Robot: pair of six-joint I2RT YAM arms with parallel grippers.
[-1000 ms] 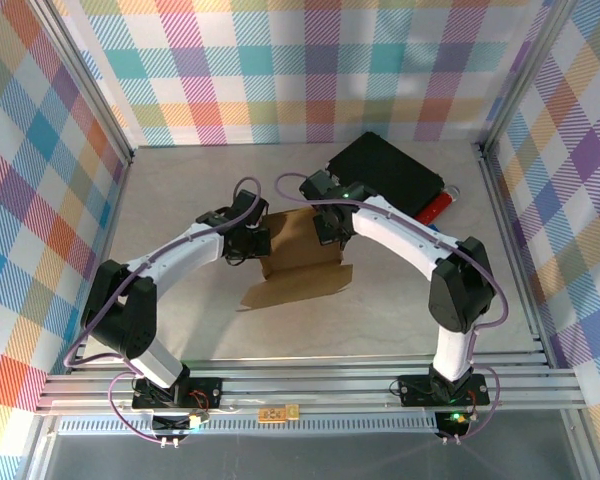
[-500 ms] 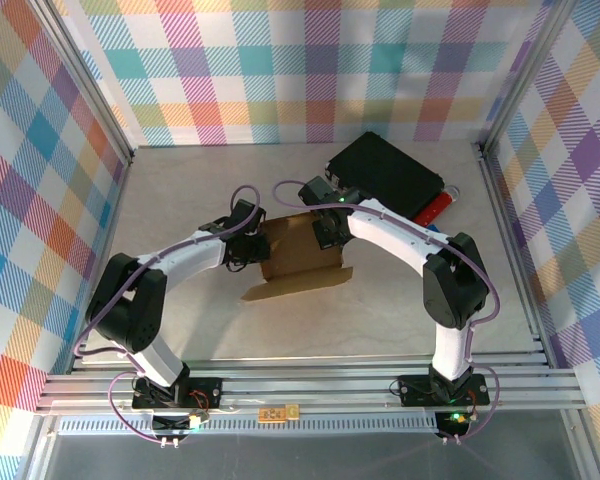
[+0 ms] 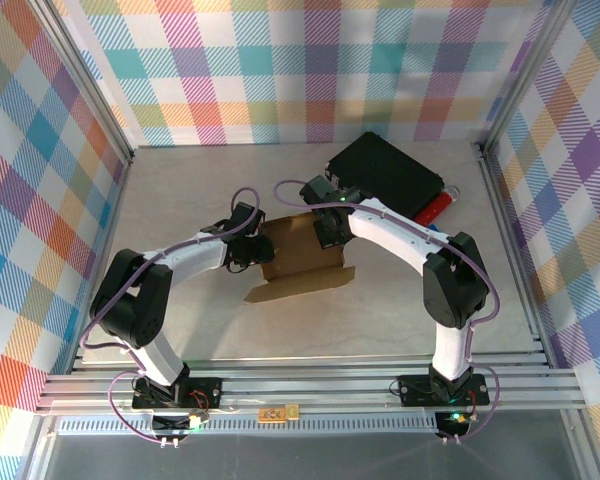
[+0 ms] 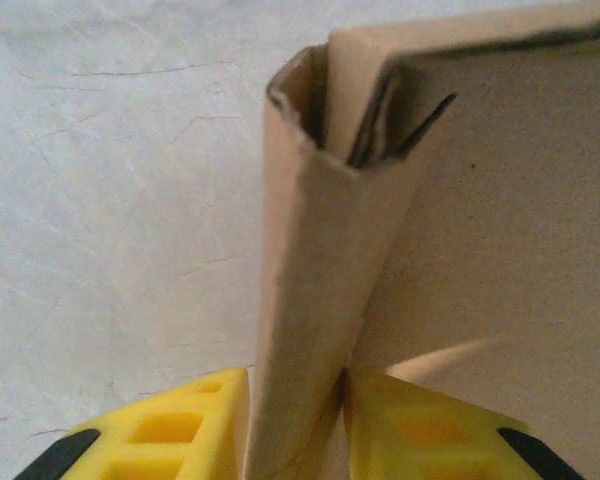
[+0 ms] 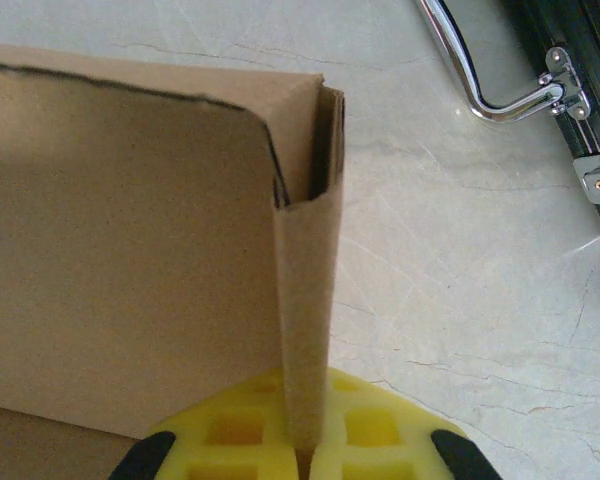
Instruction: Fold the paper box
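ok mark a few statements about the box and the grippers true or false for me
1. The right gripper pinches a wall of the paper box. True.
2. The black case rests on top of the box. False: it lies on the table beyond the box, apart from it.
3. A box wall stands between the fingers of the left gripper. True.
4. The right gripper holds the case's metal handle. False: the handle is free, off to the gripper's side.
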